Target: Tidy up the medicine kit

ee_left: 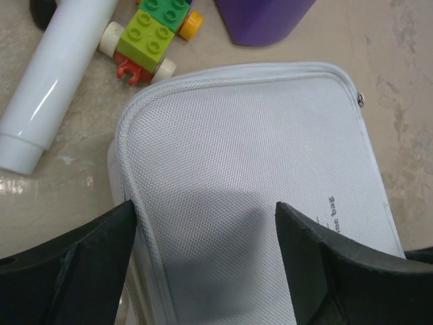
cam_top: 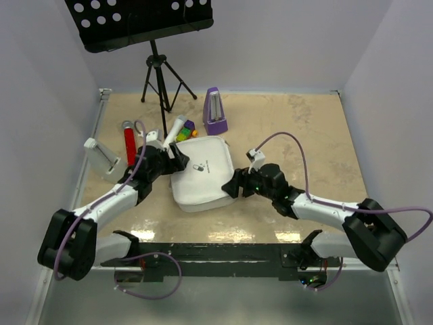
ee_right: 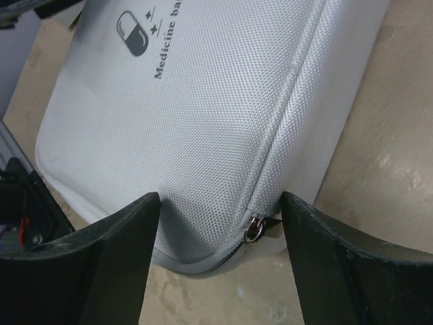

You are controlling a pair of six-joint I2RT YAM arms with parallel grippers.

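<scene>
The medicine kit [cam_top: 203, 175] is a white rounded-square fabric case with a dark pill logo, lying in the middle of the table with its lid down. My left gripper [cam_top: 174, 157] is open at the kit's far left corner. In the left wrist view [ee_left: 203, 206] its jaws straddle the kit's [ee_left: 264, 135] edge seam. My right gripper [cam_top: 233, 184] is open at the kit's right near corner. In the right wrist view [ee_right: 220, 200] its jaws stand either side of that corner of the kit [ee_right: 203, 101], with the metal zipper pull [ee_right: 254, 229] between them.
A purple metronome [cam_top: 215, 112] stands behind the kit. A white tube [cam_top: 176, 127] and a toy brick car [ee_left: 152, 37] lie by the kit's far left corner. A red stick [cam_top: 129, 145] and a white clip-like item [cam_top: 101, 156] lie at left. A music stand [cam_top: 159, 68] is at the back.
</scene>
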